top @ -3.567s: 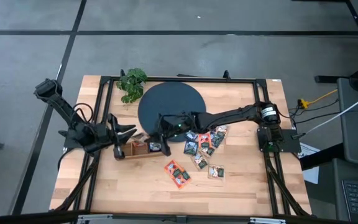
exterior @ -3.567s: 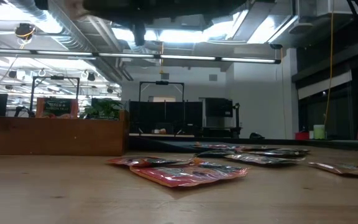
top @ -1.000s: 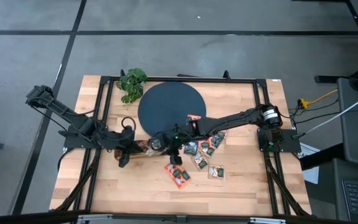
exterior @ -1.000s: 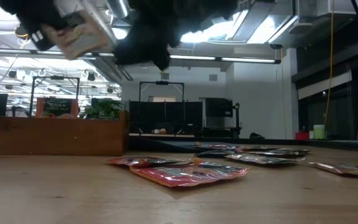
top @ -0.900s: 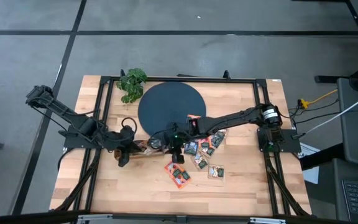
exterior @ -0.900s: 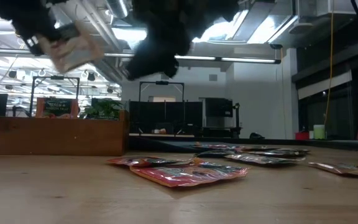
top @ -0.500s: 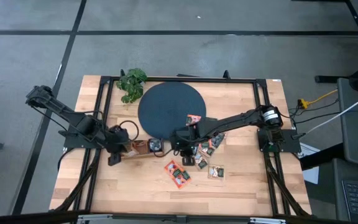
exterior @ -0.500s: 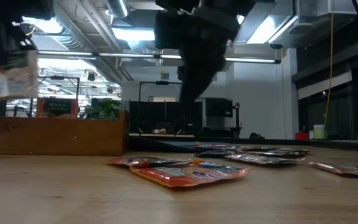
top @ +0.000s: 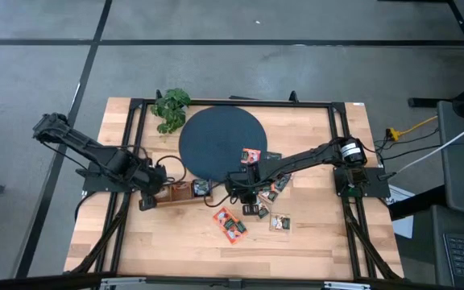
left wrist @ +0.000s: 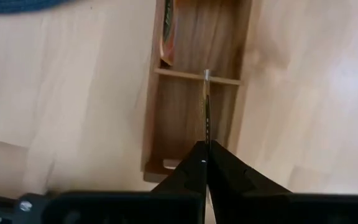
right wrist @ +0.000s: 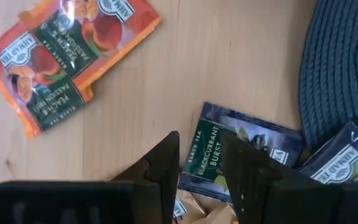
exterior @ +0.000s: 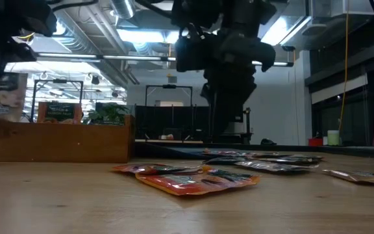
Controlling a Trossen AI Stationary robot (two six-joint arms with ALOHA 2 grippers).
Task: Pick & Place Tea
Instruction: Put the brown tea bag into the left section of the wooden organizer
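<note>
Sachet (left wrist: 207, 106) edge-on over tray (left wrist: 157, 112), seemingly.

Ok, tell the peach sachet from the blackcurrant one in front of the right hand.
The peach sachet is orange-red; the blackcurrant sachet is dark. The peach sachet lies apart on the bare table, aside from the right hand; the blackcurrant sachet lies just ahead of its open fingers, beside other sachets. Both lie flat, labels up.

I'm looking down at the light wood table (top: 176, 242). Sitting right on it: a dark round mat (top: 220, 142), a leafy plant (top: 170, 108) by the far-left corner, a wooden tray (top: 180, 192), and loose tea sachets (top: 258, 197) scattered beside the mat, two orange ones (top: 229, 223) nearest me.
</note>
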